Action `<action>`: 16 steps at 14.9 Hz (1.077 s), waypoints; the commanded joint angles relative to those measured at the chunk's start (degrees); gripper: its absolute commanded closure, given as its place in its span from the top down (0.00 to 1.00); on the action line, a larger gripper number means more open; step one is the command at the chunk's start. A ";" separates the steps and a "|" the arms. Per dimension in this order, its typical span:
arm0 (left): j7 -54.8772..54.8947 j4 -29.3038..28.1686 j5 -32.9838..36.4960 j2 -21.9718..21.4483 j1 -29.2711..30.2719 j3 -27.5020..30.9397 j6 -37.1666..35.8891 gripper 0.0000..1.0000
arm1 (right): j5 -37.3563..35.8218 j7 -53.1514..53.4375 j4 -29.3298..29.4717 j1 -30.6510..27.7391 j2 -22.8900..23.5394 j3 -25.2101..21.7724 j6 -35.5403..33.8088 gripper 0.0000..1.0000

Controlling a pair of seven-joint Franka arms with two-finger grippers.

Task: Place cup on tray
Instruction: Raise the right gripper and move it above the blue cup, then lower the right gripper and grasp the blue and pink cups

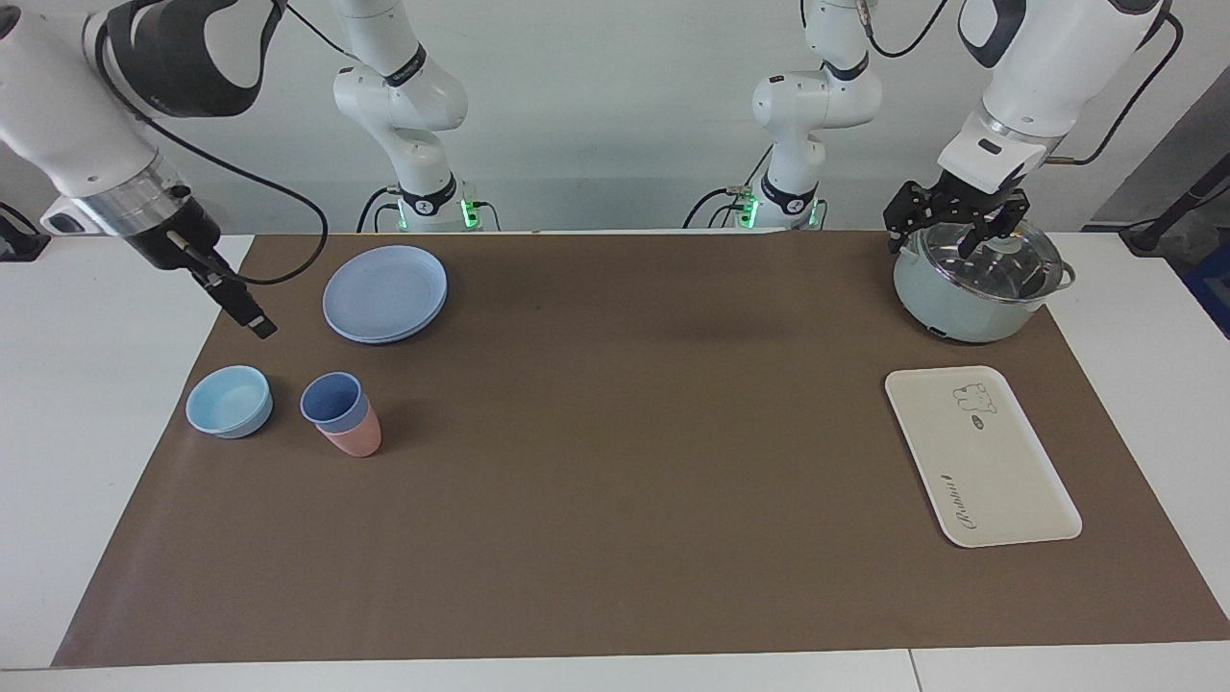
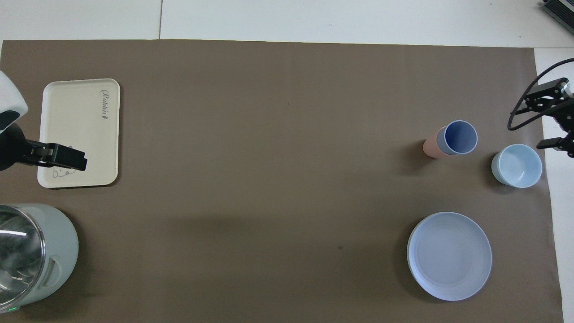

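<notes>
The periwinkle-blue cup (image 1: pixel 333 398) (image 2: pixel 457 137) stands nested in a salmon-pink cup (image 1: pixel 354 440) toward the right arm's end of the mat. The cream tray (image 1: pixel 980 471) (image 2: pixel 76 116) lies flat at the left arm's end. My right gripper (image 1: pixel 256 325) (image 2: pixel 545 119) hangs over the mat's edge beside the light-blue bowl, turned edge-on in the facing view. In the overhead view its fingers stand apart, and it holds nothing. My left gripper (image 1: pixel 955 235) (image 2: pixel 67 158) waits open high above the tray's end nearest the pot.
A light-blue bowl (image 1: pixel 229 401) (image 2: pixel 516 165) sits beside the cups. A round blue plate (image 1: pixel 385 292) (image 2: pixel 449 255) lies nearer to the robots. A pale green pot with a glass lid (image 1: pixel 978 281) (image 2: pixel 27 255) stands near the tray.
</notes>
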 commanded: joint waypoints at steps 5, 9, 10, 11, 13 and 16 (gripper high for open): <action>0.64 -0.64 1.00 -1.08 0.57 -0.35 -0.59 1.00 | 8.46 5.46 4.40 -4.67 11.60 0.66 1.73 0.88; 0.64 -0.65 1.00 -1.08 0.57 -0.35 -0.59 1.00 | 9.80 8.80 7.04 -5.29 18.37 0.66 2.34 0.88; 0.55 -0.65 1.00 -1.08 0.57 -0.35 -0.59 1.00 | 9.97 8.89 7.58 -5.99 20.30 0.66 2.35 0.89; 0.55 -0.56 1.00 -1.08 0.57 -0.35 -0.59 1.00 | 9.98 8.80 8.54 -6.17 22.41 0.75 2.35 0.89; 0.64 -0.64 1.00 -1.08 0.57 -0.35 -0.59 1.00 | 10.06 8.80 10.12 -6.26 25.84 0.84 2.61 0.89; 0.64 -0.56 1.00 -1.08 0.57 -0.35 -0.59 1.00 | 10.59 8.89 9.95 -5.73 27.26 1.01 2.70 0.89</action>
